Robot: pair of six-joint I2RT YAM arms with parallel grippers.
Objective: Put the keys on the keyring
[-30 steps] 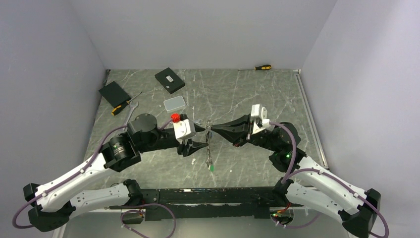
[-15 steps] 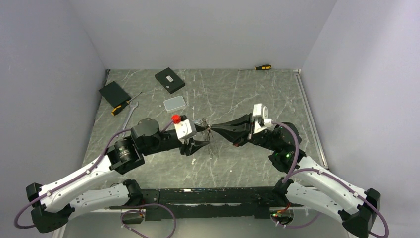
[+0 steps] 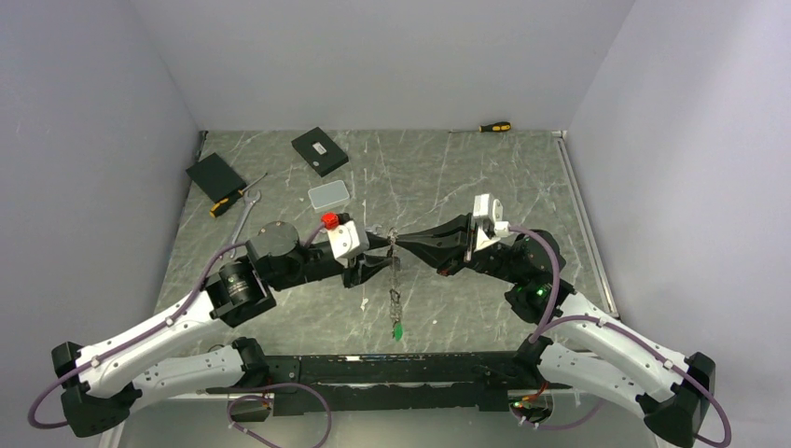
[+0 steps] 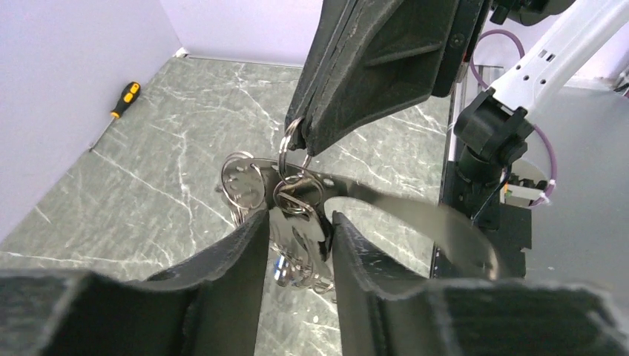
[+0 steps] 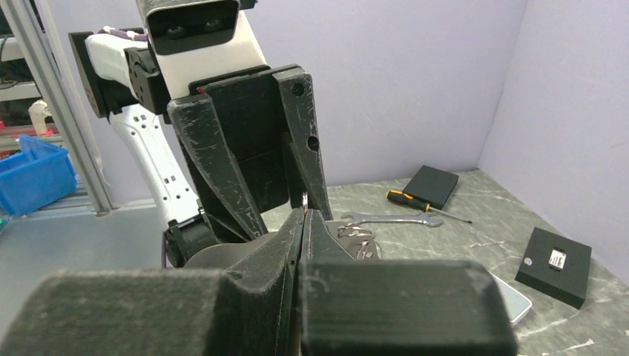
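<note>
A bunch of small silver keys (image 3: 395, 280) hangs between my two grippers above the table middle, with a green tag (image 3: 398, 331) at its low end. My right gripper (image 3: 401, 241) is shut on a small silver ring (image 4: 289, 141) at the top of the bunch. My left gripper (image 3: 377, 254) faces it, and its jaws close on the upper keys (image 4: 297, 233), which fill the gap between the fingers (image 4: 241, 248). A blurred grey curved band (image 4: 415, 215), perhaps the keyring loop, arcs right from the bunch. In the right wrist view my right gripper (image 5: 305, 215) is pressed shut.
A silver wrench (image 3: 244, 217) and a yellow-handled screwdriver (image 3: 228, 201) lie at the left. Two black boxes (image 3: 319, 150) (image 3: 215, 176) and a grey case (image 3: 328, 194) sit behind. A small red object (image 3: 330, 221) sits by the left wrist. Another screwdriver (image 3: 494, 126) lies at the back wall.
My left gripper's jaws have narrowed from half open onto the keys. The bunch now hangs lower, with the green tag nearer the front edge. The right gripper has barely moved.
</note>
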